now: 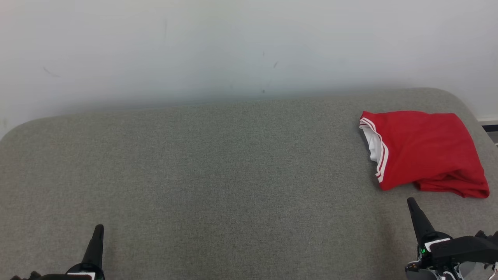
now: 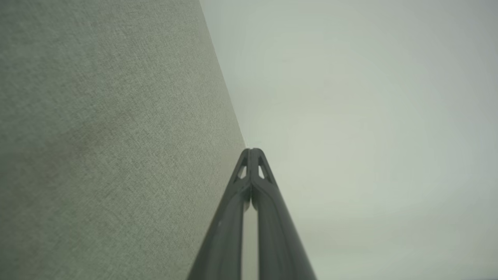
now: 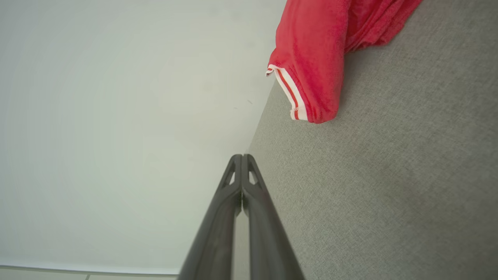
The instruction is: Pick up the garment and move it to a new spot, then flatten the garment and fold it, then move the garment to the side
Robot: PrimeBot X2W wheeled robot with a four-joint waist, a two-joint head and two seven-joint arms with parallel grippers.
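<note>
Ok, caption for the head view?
Red garment far right on the grey cushion; left fingers and right fingers shut, both clear of it.

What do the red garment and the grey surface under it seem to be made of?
Red garment: probably a soft, matte knit fabric; it slumps in folds, with striped white-and-red trim. Grey surface: seemingly padding covered in matte woven cloth; a fine flecked weave and rounded corners show. The fibres cannot be told.

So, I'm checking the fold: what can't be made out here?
Garment, head view: lower layers hidden by its own top layer.
Garment, right wrist view: most of it cut off by the top edge.
Left gripper, right gripper, head view: bases cut off by the bottom edge.
</note>
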